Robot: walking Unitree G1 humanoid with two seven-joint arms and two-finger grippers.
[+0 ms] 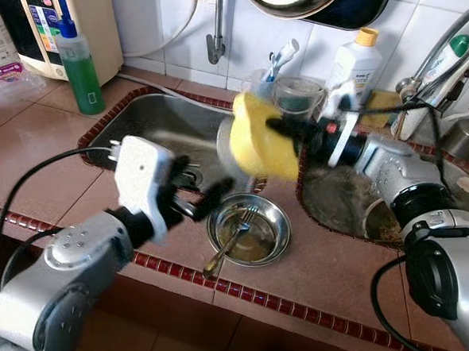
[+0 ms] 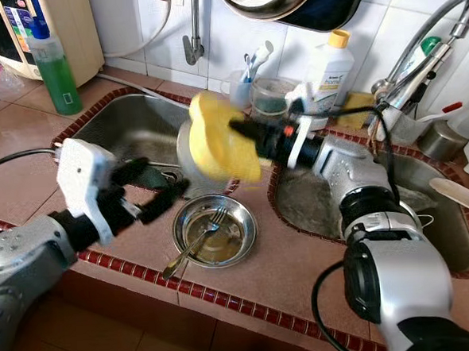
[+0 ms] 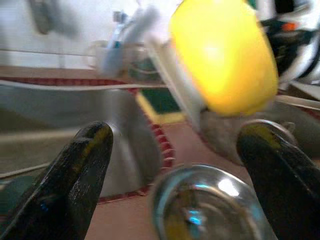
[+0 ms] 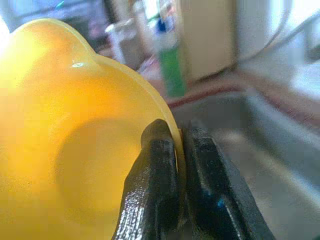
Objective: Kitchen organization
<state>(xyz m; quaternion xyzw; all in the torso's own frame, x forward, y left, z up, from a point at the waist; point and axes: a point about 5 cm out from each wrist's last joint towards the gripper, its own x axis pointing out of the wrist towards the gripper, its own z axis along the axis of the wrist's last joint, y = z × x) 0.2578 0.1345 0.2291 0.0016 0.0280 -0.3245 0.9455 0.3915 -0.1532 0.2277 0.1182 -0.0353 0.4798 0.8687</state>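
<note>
Here the right gripper [image 4: 175, 200] has its jaws pinched narrow on the thin rim of a yellow bowl [image 1: 263, 142], one finger inside the wall and one outside, holding it in the air above the strip of surface [image 1: 319, 258] between the two sink basins and above a steel bowl [image 1: 248, 232] that carries a fork [image 1: 237, 239]. The yellow bowl is tipped on its side: its mouth faces back toward the right gripper and its base toward the left sink [image 1: 168, 124], so its axis runs roughly level, across the robot's front. The left gripper [image 3: 175, 185] hovers just beside the steel bowl with jaws wide and empty. Likely risks: the grip takes only a small bite of a smooth rim, so the bowl could pivot or slip out during a swing and fall onto the steel bowl; it could also strike the cup of toothbrushes [image 1: 270, 78] close behind it.
</note>
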